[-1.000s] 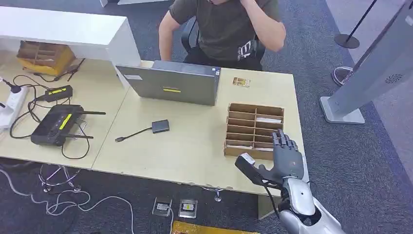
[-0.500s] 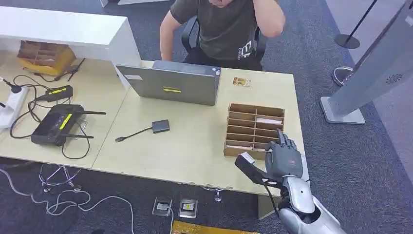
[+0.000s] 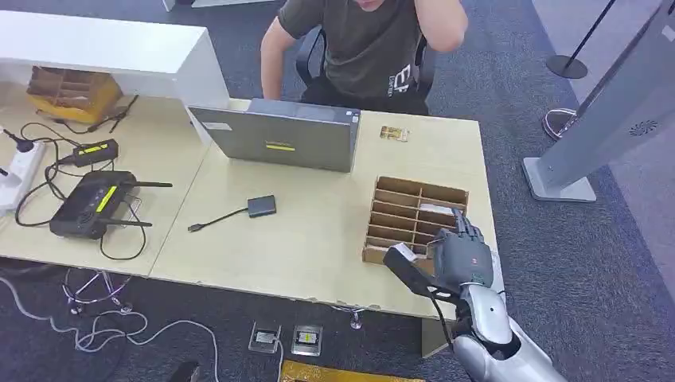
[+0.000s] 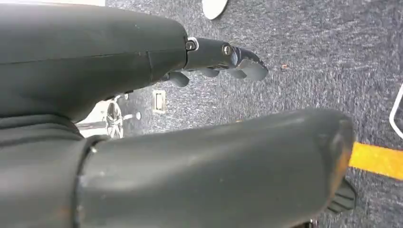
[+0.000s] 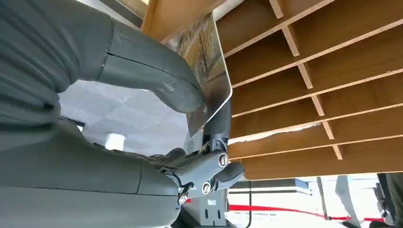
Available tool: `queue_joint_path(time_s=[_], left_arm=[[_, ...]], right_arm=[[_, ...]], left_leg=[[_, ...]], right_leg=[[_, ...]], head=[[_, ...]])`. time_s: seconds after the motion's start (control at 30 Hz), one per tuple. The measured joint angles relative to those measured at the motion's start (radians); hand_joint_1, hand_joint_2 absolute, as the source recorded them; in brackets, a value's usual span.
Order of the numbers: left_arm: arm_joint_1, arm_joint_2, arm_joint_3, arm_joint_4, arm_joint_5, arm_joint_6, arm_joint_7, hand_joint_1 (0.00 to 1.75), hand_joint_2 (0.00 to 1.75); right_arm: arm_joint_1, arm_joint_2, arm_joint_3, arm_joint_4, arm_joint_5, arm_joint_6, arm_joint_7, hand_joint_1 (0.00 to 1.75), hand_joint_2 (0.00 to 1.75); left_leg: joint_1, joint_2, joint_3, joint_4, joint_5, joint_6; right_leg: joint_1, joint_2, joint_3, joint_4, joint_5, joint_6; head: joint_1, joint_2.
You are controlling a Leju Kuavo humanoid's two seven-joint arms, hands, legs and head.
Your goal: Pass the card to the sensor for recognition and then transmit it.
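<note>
My right hand (image 3: 458, 256) is at the near right corner of the wooden slotted box (image 3: 402, 208) on the table. In the right wrist view its thumb and a finger pinch a picture card (image 5: 210, 78) by its edge, in front of the wooden slots (image 5: 332, 90). A small dark reader (image 3: 262, 206) with a short cable lies mid-table, well left of the box. My left hand (image 4: 223, 57) hangs over grey carpet, thumb and fingers apart, holding nothing.
A person sits behind a grey laptop (image 3: 278, 139) at the far side. Another small card (image 3: 393, 134) lies near the far edge. A black router (image 3: 89, 201), cables and a power strip crowd the left. The table's near edge (image 3: 263, 286) runs just below my right hand.
My right hand stayed at the box's near right corner. The box has shifted and tipped slightly. The person's raised arm moved.
</note>
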Motion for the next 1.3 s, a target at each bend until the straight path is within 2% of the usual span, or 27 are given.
queue_joint_path(time_s=[0.37, 0.6, 0.8, 0.93, 1.17, 1.3], left_arm=[[-0.001, -0.006, 0.000, 0.000, -0.006, -0.002, 0.000, 0.00, 0.00], [-0.002, -0.008, 0.000, 0.000, -0.022, -0.008, 0.000, 0.00, 0.00], [-0.005, -0.009, -0.001, 0.000, -0.040, -0.012, 0.000, 0.00, 0.00], [-0.007, -0.011, -0.002, 0.000, -0.055, -0.016, 0.003, 0.00, 0.00], [-0.016, -0.014, -0.002, 0.000, -0.074, -0.023, 0.009, 0.00, 0.00], [-0.025, -0.017, -0.003, 0.000, -0.087, -0.035, 0.014, 0.00, 0.00]], right_arm=[[0.000, 0.000, 0.017, 0.000, -0.007, -0.011, 0.017, 1.75, 1.75], [-0.005, -0.001, 0.021, -0.009, 0.040, -0.042, 0.034, 1.75, 1.75], [-0.033, -0.014, 0.002, -0.101, 0.101, -0.036, 0.050, 1.75, 1.75], [-0.076, -0.040, -0.015, -0.203, 0.123, -0.006, 0.059, 1.75, 1.75], [-0.134, -0.069, -0.039, -0.322, 0.107, 0.012, 0.058, 1.75, 1.75], [-0.168, -0.071, -0.039, -0.340, 0.082, 0.016, 0.043, 1.75, 1.75]], left_leg=[[0.000, 0.000, 0.000, 0.000, 0.000, 0.000], [0.000, 0.000, 0.000, 0.000, 0.000, 0.000], [0.000, 0.001, 0.001, 0.000, 0.000, 0.000], [0.000, 0.001, 0.001, 0.000, 0.000, 0.000], [0.000, 0.001, 0.001, 0.000, 0.000, 0.000], [0.000, 0.001, 0.001, 0.000, 0.000, 0.000]], right_leg=[[0.000, 0.000, 0.000, 0.000, 0.000, 0.000], [0.000, 0.000, 0.000, 0.000, 0.000, 0.000], [0.000, 0.001, 0.000, 0.000, 0.001, 0.000], [0.000, 0.002, 0.000, 0.000, 0.001, 0.000], [0.000, 0.002, 0.000, 0.000, 0.001, 0.000], [0.000, 0.002, 0.000, 0.000, 0.001, 0.000]], head=[[0.000, 0.000], [0.000, 0.000], [0.000, 0.000], [0.000, 0.000], [0.000, 0.000], [0.000, 0.000]])
